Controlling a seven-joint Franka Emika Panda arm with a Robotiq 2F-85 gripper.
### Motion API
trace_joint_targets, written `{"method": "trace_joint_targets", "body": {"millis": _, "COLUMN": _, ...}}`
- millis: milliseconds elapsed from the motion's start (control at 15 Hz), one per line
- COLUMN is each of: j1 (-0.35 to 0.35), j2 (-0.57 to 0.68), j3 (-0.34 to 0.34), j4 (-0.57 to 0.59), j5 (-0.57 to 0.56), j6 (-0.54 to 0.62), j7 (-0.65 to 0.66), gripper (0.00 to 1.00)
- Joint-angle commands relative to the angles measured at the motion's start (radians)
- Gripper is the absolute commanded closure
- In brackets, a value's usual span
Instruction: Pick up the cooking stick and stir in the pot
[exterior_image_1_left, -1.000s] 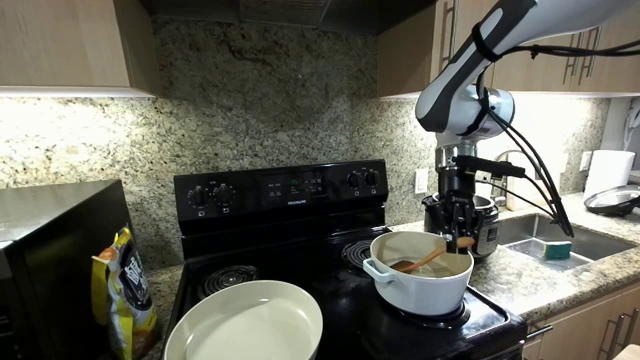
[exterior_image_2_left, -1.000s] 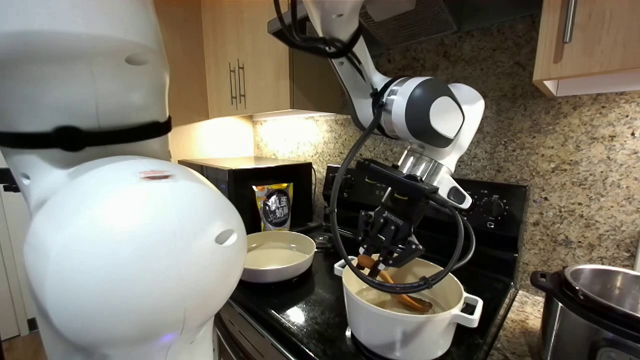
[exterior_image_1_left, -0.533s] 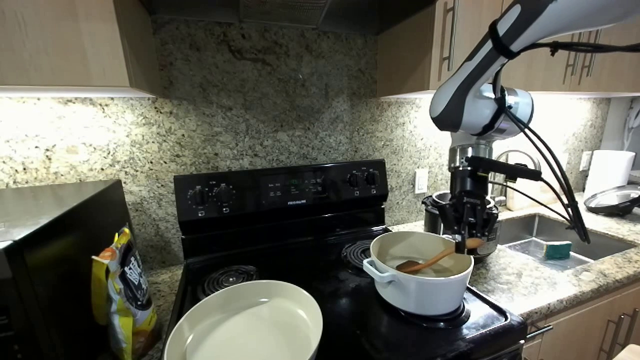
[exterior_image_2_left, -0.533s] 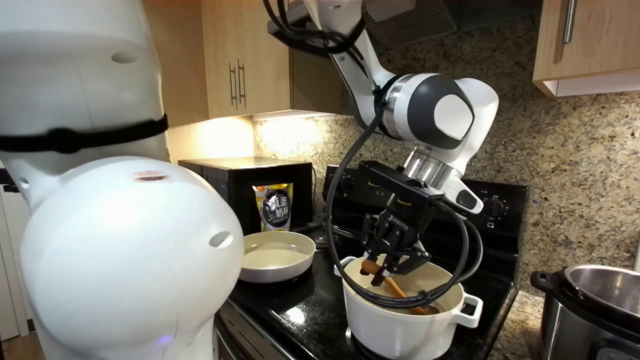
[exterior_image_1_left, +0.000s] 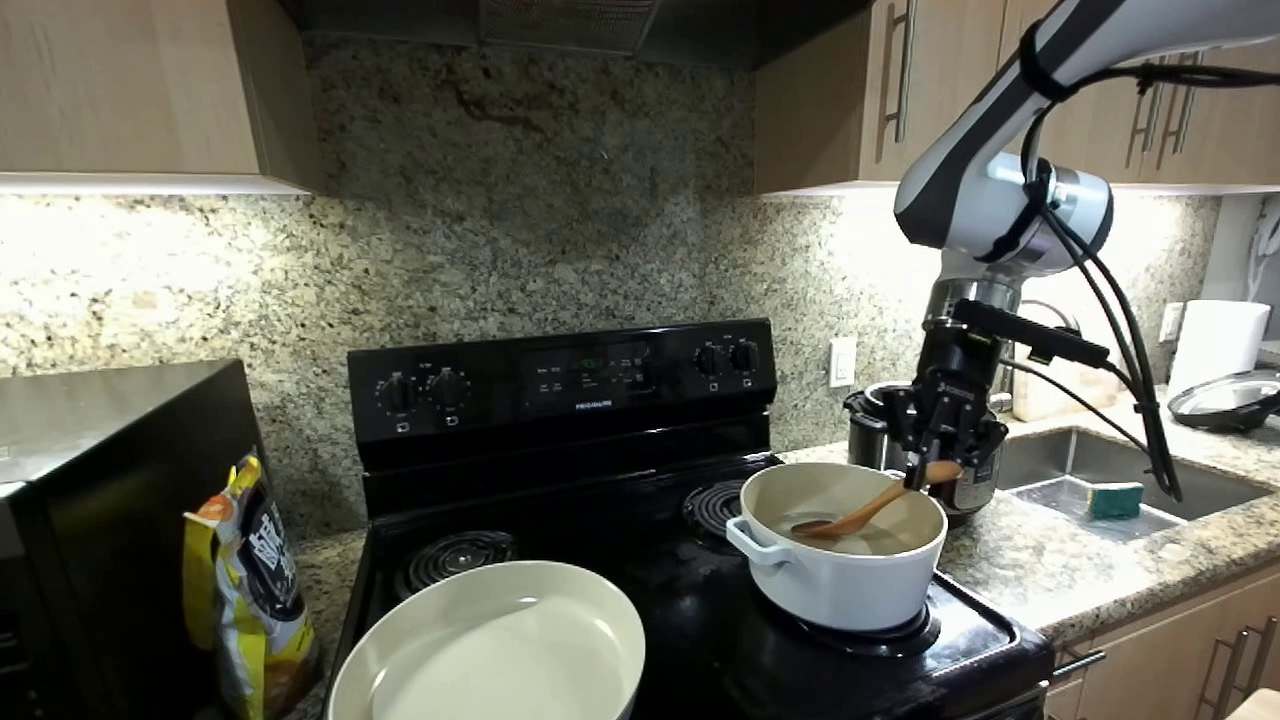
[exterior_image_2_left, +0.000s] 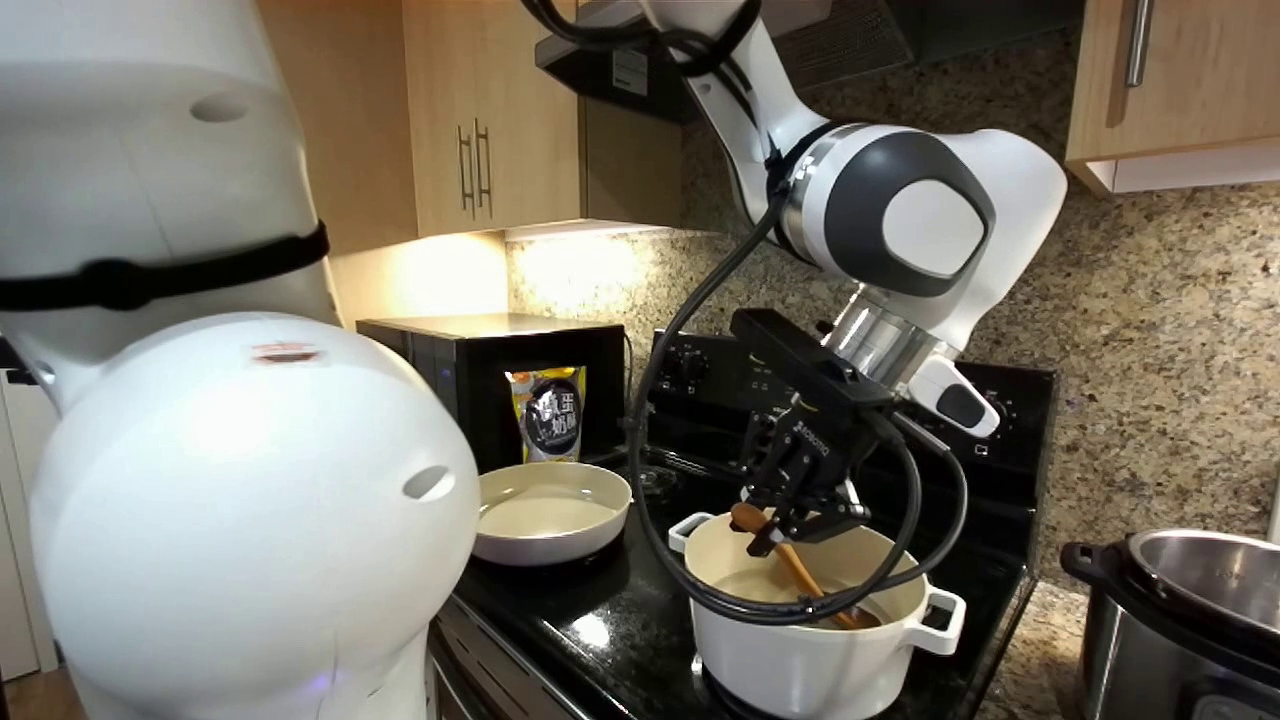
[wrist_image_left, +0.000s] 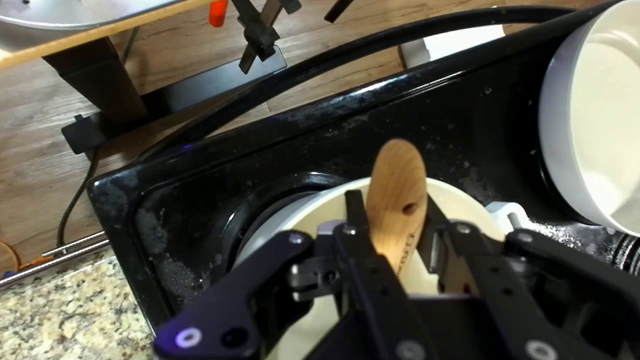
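The cooking stick, a light-brown wooden spoon (exterior_image_1_left: 868, 512) (exterior_image_2_left: 797, 572), leans in the white pot with its darker head down inside. Its rounded handle end with a hole shows in the wrist view (wrist_image_left: 397, 185). My gripper (exterior_image_1_left: 922, 480) (exterior_image_2_left: 756, 537) (wrist_image_left: 395, 215) is shut on the handle near its upper end, just above the pot's rim. The pot (exterior_image_1_left: 850, 585) (exterior_image_2_left: 800, 660) (wrist_image_left: 467, 210) stands on a front burner. It looks wide and round, with side handles. Looped arm cables cover part of the pot and the stick in an exterior view.
A wide shallow cream pan (exterior_image_1_left: 500, 650) (exterior_image_2_left: 545, 545) (wrist_image_left: 600, 120) sits on the stove (exterior_image_1_left: 690, 640). A steel electric cooker (exterior_image_1_left: 868, 435) (exterior_image_2_left: 1120, 630) stands beside the stove. A snack bag (exterior_image_1_left: 265, 585) leans by the microwave. A sink (exterior_image_1_left: 1200, 490) with a sponge (exterior_image_1_left: 1115, 500) lies beyond.
My gripper has moved right in both exterior views, then tilted and risen slightly, with the stick still held. The stick's handle end went right and then a little up; its head stayed inside the pot.
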Motion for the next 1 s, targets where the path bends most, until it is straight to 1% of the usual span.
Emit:
{"method": "trace_joint_targets", "body": {"millis": 0, "j1": -0.009, "j2": 0.024, "j3": 0.001, "j4": 0.016, "j5": 0.051, "j6": 0.038, "j7": 0.017, "gripper": 0.9}}
{"method": "trace_joint_targets", "body": {"millis": 200, "j1": 0.01, "j2": 0.071, "j3": 0.013, "j4": 0.059, "j5": 0.061, "j6": 0.019, "j7": 0.006, "gripper": 0.9}}
{"method": "trace_joint_targets", "body": {"millis": 600, "j1": 0.047, "j2": 0.145, "j3": 0.067, "j4": 0.122, "j5": 0.038, "j6": -0.02, "j7": 0.003, "gripper": 0.9}}
{"method": "trace_joint_targets", "body": {"millis": 933, "j1": 0.062, "j2": 0.164, "j3": 0.111, "j4": 0.123, "j5": -0.033, "j6": -0.049, "j7": 0.005, "gripper": 0.9}}
